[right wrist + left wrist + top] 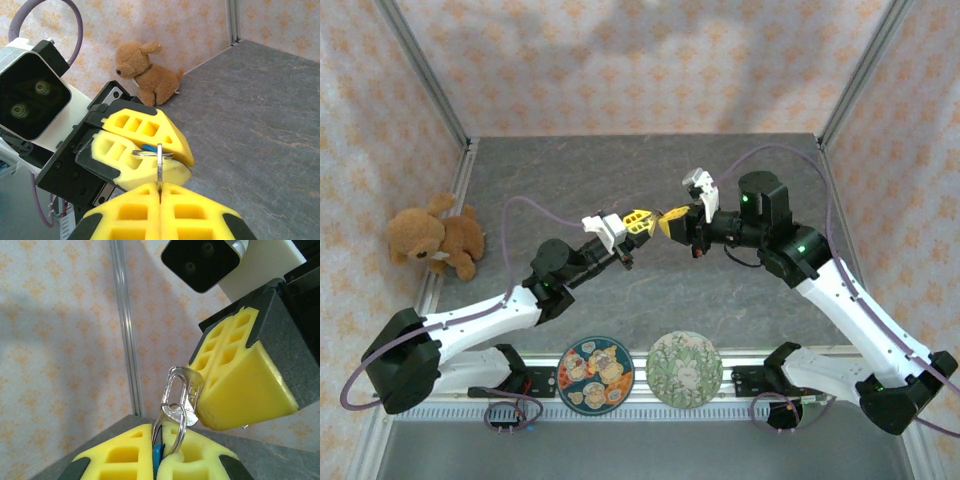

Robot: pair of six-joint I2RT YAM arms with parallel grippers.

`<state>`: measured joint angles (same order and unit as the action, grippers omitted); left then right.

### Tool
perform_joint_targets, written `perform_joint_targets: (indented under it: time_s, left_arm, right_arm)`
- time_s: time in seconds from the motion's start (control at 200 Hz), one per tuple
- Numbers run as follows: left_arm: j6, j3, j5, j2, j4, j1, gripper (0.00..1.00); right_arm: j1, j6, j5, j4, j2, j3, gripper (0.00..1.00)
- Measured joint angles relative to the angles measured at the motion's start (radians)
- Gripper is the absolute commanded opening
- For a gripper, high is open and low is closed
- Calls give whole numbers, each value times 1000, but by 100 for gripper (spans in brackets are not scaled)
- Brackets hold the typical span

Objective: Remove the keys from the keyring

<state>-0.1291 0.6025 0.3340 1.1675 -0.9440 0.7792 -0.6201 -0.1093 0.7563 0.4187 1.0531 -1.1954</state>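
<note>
The left tool point(638, 222) is closed, and in its own wrist view the two yellow foam pads press together on the lower arc of the silver keyring point(170, 416), with a small blue piece point(158, 452) wedged in the seam between them. The right tool point(672, 221) is also closed, its pads meeting with no gap. From that seam a thin strip of silver metal rises edge-on in the right wrist view. The left wrist view shows this to be the keys point(186, 390), whose blades run into the tip of the right tool while their heads stick out at 9 o'clock of it. The nearer key has a long oval hole in its head, the ring wire passes through it, and a second key lies flat just behind. The ring hangs taut between the two tools, which face each other almost tip to tip, the left one at 9 o'clock of the right. Ring and keys are held in the air above the middle of the grey table point(650, 160), touching nothing else. A brown teddy bear point(435, 237) sits at the table's 9 o'clock edge, well apart from them.
</note>
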Motion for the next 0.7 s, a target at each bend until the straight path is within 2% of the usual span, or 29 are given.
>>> perform_joint_targets:
  time_s: [0.33,0.701]
  left_arm:
    - [18,20,1,-24,106,11,0]
    - [70,83,46,-42,259,6,0]
  right_arm:
    - [-1,-8,-44,-58,-66,82,0]
    - [-8,-122,-69,-124,-135,160,0]
